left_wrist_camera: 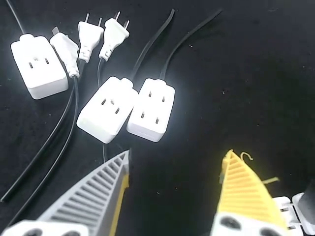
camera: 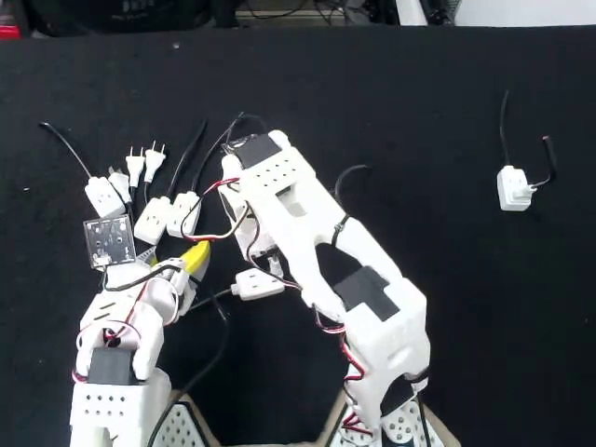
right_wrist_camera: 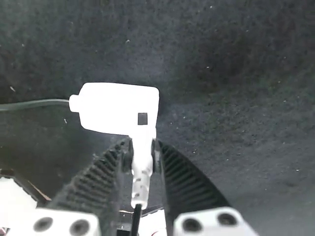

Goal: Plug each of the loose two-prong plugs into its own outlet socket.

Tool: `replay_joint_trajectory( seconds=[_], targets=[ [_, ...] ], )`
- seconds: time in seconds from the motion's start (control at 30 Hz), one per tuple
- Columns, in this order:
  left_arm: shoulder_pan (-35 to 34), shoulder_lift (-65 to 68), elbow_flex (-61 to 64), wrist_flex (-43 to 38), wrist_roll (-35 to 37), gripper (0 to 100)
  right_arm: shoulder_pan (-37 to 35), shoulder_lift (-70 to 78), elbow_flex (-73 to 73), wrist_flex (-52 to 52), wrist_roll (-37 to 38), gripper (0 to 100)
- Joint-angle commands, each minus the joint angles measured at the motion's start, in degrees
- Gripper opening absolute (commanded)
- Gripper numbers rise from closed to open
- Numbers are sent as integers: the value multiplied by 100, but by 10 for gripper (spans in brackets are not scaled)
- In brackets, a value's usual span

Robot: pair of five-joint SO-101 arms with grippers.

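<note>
Black cloth (camera: 419,112) covers the table, and near the arms' bases the right gripper (right_wrist_camera: 141,147) is clamped on a white plug (right_wrist_camera: 141,169) whose front end meets a white socket block (right_wrist_camera: 118,108). Off to the left, the left gripper (left_wrist_camera: 177,157) hangs with its jaws spread wide above a pair of sockets (left_wrist_camera: 106,110) lying side by side. Two loose plugs (left_wrist_camera: 90,37) lie just beyond them, prongs pointing away.

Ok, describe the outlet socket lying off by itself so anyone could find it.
On the black table, look to the far right side. A white outlet socket lies there alone with thin black cables; the other sockets cluster on the left.
</note>
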Motion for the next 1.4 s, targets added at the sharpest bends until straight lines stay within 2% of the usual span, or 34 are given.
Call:
replay_joint_trajectory(
  seconds=[0.0, 0.37, 0.47, 0.63, 0.9, 1.0, 1.23, 1.37],
  targets=[
    [-66, -62, -66, -35, -44, 296, -79, -84, -224, 202, -88, 11],
    [-66, -62, -66, -35, -44, 296, -97, -637, 233, 202, -88, 11],
    [-66, -62, -66, -35, -44, 296, -97, -549, 268, 193, -105, 11],
    [-66, -62, -66, -35, -44, 296, -97, -198, 224, 185, -589, 14],
    [-66, -62, -66, -35, -44, 296, -97, -57, 198, 176, -633, 12],
    [-66, -62, -66, -35, -44, 296, -97, -31, 22, 176, -897, 12],
    [-66, -62, -66, -35, -44, 296, -457, -22, -207, 176, -985, 12],
    [-66, -62, -66, -35, -44, 296, -387, -22, -171, 167, -985, 12]
  ],
)
